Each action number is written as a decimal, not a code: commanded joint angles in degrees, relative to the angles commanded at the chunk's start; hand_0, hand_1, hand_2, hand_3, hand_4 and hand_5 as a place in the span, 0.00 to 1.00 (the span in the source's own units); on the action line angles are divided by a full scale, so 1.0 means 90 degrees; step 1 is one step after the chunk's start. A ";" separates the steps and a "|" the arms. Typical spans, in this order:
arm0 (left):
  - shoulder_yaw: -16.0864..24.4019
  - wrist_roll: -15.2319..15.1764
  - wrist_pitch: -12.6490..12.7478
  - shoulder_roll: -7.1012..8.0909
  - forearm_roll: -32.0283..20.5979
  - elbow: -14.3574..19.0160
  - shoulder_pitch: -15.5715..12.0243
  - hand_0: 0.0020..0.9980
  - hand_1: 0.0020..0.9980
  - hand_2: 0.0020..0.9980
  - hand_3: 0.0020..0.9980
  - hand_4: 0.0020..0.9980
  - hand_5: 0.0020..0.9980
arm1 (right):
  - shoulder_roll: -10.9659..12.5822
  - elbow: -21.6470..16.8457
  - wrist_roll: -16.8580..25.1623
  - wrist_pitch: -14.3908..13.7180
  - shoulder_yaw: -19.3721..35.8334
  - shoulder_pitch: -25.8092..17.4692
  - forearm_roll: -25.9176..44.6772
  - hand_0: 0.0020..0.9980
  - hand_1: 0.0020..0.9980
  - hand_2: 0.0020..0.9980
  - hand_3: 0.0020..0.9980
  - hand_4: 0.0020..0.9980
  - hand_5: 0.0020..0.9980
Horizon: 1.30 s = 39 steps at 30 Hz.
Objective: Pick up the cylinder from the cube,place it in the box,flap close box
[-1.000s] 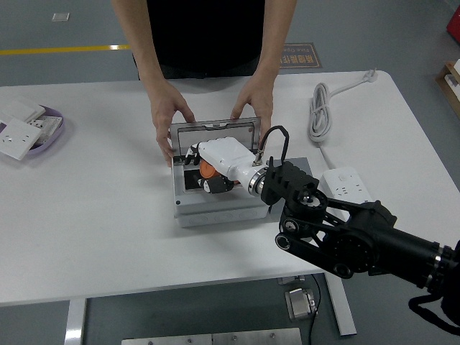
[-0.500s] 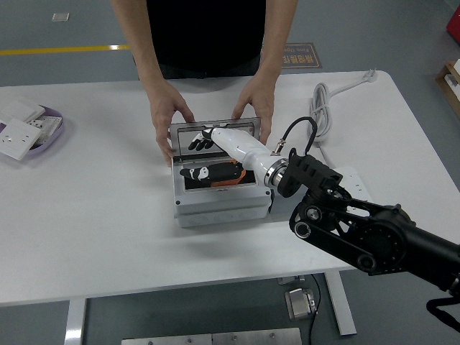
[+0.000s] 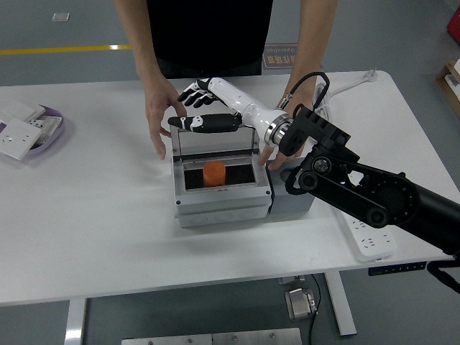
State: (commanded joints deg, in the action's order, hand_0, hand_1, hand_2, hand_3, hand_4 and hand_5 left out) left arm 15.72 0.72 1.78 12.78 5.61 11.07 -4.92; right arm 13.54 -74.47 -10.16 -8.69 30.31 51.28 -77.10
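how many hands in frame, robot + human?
3. Robot right hand above the box lid; person's hand left of the box; the same person's other hand at its right, mostly hidden by the arm.

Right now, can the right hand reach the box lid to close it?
Probably yes: the right hand is already at the upright lid, thumb along its top edge, nothing between them. The person's hands flank the box.

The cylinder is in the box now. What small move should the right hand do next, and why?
Probably push the lid forward and down. The orange cylinder already stands inside the open box, and the right hand sits at the top edge of the upright lid, fingers lying along it and holding nothing. A person's hands flank the box, seemingly steadying it, so closing looks like the only step left.
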 joint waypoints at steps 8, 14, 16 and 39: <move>-0.0024 0.0006 0.0001 0.0015 0.0000 0.0004 0.0010 0.63 0.65 0.63 0.67 0.72 0.25 | -0.0148 0.0530 0.0063 0.0022 -0.0296 0.0344 0.0074 0.74 0.65 0.67 0.67 0.79 0.57; 0.0025 0.0005 0.0000 0.0031 0.0060 0.0005 0.0035 0.63 0.65 0.63 0.67 0.72 0.25 | -0.0209 0.1019 0.0114 0.0026 -0.0580 0.0545 0.0174 0.73 0.65 0.67 0.67 0.78 0.57; 0.0038 0.0005 0.0001 0.0034 0.0069 0.0005 0.0036 0.63 0.65 0.63 0.67 0.72 0.25 | -0.0200 0.1135 0.0122 0.0035 -0.0671 0.0558 0.0217 0.73 0.65 0.67 0.67 0.78 0.57; 0.0139 0.0004 -0.0001 0.0006 0.0123 0.0003 0.0003 0.63 0.65 0.63 0.67 0.72 0.25 | 0.0455 0.0090 -0.0167 0.0086 -0.0588 -0.0115 -0.0326 0.73 0.65 0.66 0.67 0.78 0.57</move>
State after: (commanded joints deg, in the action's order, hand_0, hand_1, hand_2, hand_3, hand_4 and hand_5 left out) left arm 16.98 0.75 1.78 12.83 6.72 11.10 -4.89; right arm 17.63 -73.66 -11.66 -7.92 25.03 50.24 -80.03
